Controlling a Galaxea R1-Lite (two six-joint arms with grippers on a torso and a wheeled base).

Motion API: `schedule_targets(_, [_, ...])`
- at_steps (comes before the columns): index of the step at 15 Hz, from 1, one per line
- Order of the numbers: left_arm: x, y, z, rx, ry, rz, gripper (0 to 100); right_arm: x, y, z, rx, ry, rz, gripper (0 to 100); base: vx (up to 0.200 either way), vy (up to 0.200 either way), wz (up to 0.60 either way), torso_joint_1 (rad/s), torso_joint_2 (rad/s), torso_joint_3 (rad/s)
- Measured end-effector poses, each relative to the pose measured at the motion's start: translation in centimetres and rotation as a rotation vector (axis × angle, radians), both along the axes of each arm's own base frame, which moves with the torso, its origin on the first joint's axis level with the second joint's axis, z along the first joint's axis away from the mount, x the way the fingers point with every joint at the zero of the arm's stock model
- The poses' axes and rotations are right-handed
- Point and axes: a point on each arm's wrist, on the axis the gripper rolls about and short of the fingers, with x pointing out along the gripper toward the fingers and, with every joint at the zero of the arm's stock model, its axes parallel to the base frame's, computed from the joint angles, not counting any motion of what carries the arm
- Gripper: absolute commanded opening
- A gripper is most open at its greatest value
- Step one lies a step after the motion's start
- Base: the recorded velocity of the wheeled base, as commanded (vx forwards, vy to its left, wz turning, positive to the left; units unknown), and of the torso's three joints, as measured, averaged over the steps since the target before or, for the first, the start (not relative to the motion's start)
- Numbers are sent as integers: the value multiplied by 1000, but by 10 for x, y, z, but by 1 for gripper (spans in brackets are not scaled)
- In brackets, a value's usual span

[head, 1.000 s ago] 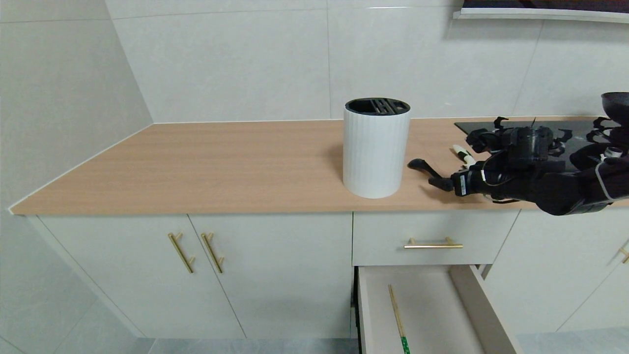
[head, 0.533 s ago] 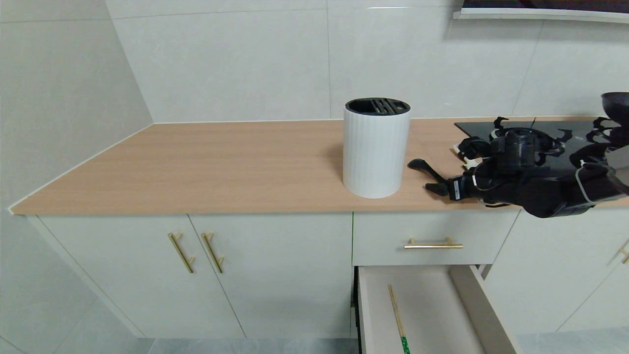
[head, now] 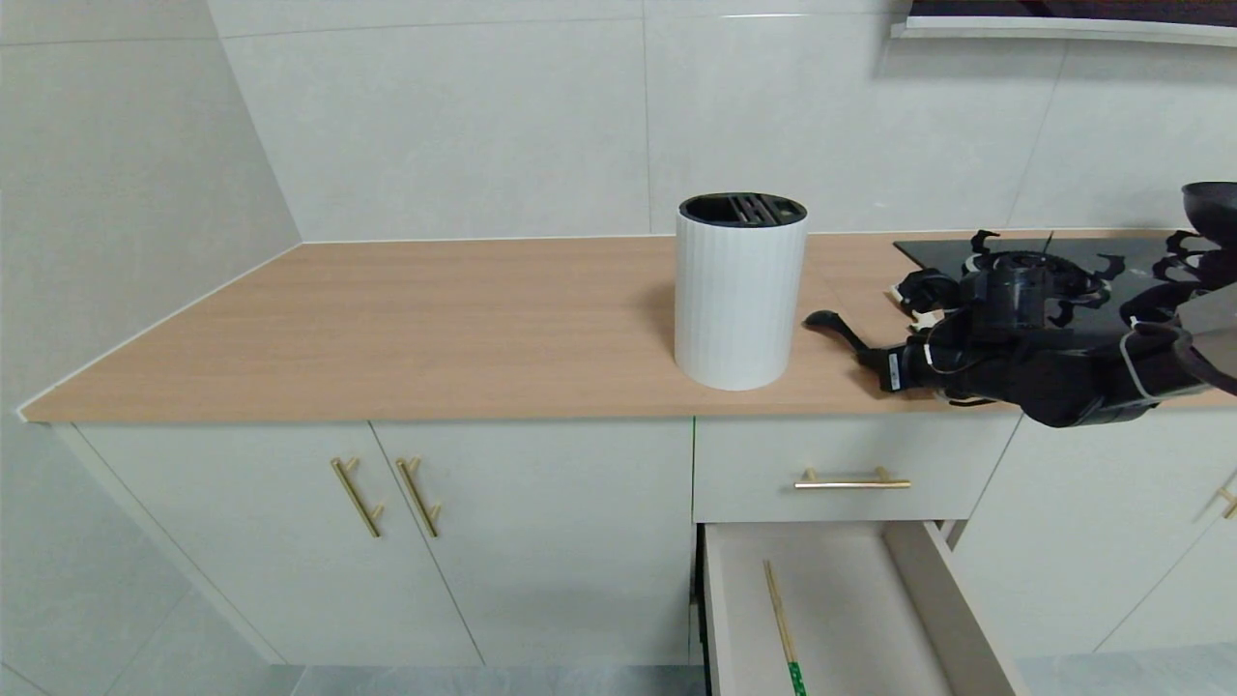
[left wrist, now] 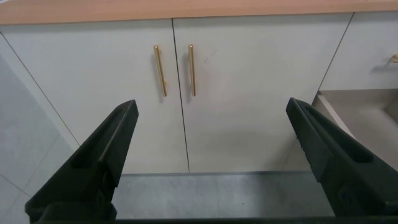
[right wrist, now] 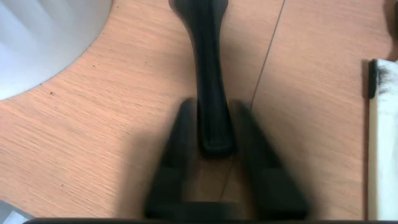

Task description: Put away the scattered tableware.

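Note:
A black spoon lies on the wooden counter, just right of the white ribbed utensil holder. My right gripper is low over the counter at the spoon's handle end. In the right wrist view the spoon handle runs between the two fingers, which press close against both its sides; the spoon still rests on the wood. My left gripper hangs open in front of the cabinet doors, holding nothing.
A white-handled utensil lies on the counter beside my right gripper. The black stove sits at the back right. Below the counter a drawer stands open with chopsticks inside.
My right gripper has slid left along the counter to the spoon handle, and its fingers have closed in on it. The spoon and holder have stayed put.

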Motion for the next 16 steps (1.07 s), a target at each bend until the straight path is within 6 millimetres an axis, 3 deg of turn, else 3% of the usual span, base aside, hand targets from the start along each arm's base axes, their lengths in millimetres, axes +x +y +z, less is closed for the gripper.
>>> schedule_targets(6, [0, 0, 0, 0, 0, 0, 100, -4, 5, 1, 5, 21, 4, 0, 0, 0, 0, 0, 0, 0])
schedule_targets(9, [0, 0, 0, 0, 0, -1, 100, -18, 12, 11, 40, 120, -24, 0, 0, 0, 0, 0, 0, 0])
schedule_targets(12, [0, 0, 0, 0, 0, 0, 100, -57, 23, 47, 96, 269, -50, 0, 0, 0, 0, 0, 0, 0])
schedule_targets(14, [0, 0, 0, 0, 0, 0, 100, -96, 31, 78, 160, 357, -106, 0, 0, 0, 0, 0, 0, 0])
schedule_targets(16, [0, 0, 0, -1, 0, -1, 100, -131, 33, 92, 189, 405, -168, 0, 0, 0, 0, 0, 0, 0])
